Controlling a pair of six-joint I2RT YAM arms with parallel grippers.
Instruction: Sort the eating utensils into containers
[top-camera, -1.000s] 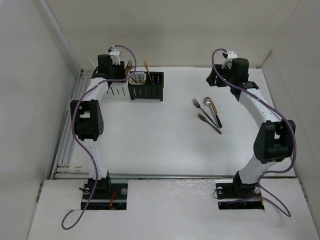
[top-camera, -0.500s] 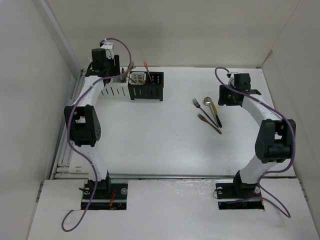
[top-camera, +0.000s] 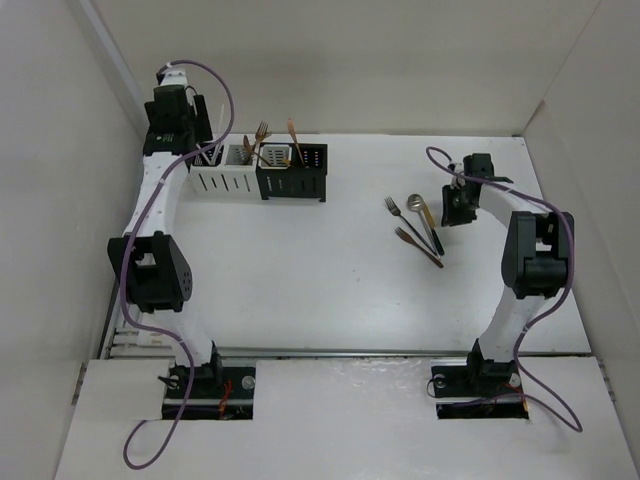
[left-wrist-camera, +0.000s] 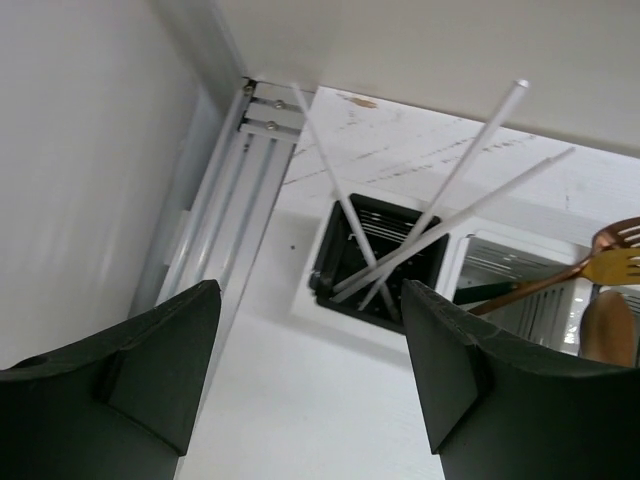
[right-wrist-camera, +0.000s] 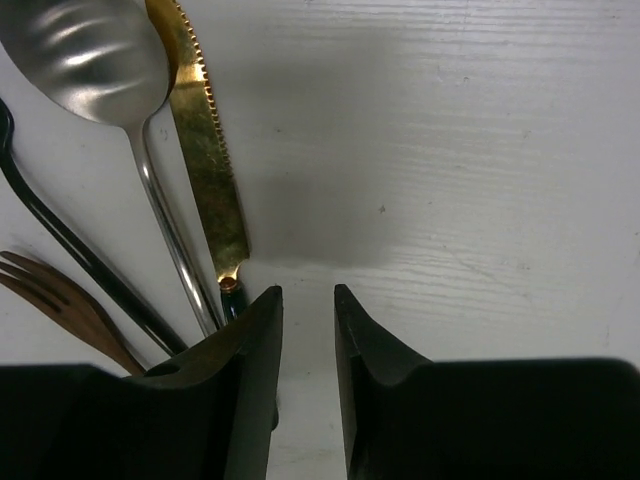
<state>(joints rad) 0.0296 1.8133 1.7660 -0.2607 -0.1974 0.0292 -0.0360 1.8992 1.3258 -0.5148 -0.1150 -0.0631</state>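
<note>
Two caddies stand in a row at the back left, one white (top-camera: 225, 180) and one black (top-camera: 292, 182). White chopsticks (left-wrist-camera: 400, 240) lean in the leftmost slot, and copper forks (top-camera: 262, 135) stand further along; one copper fork (left-wrist-camera: 600, 268) shows in the left wrist view. My left gripper (top-camera: 180, 130) (left-wrist-camera: 310, 300) hangs above and left of the caddies, open and empty. On the table at the right lie a gold knife (right-wrist-camera: 205, 150), a silver spoon (right-wrist-camera: 90, 50), a dark fork (right-wrist-camera: 60, 235) and a copper fork (right-wrist-camera: 55, 300). My right gripper (top-camera: 456, 208) (right-wrist-camera: 308, 300) is low beside the knife's handle, jaws a narrow gap apart, holding nothing.
White walls enclose the table on the left, back and right. An aluminium rail (left-wrist-camera: 240, 200) runs along the left edge beside the caddies. The loose utensils (top-camera: 415, 225) lie in a tight bunch just left of the right gripper.
My left arm has risen and swung back to the left, away from the caddies. My right arm has folded down and come low beside the loose utensils.
</note>
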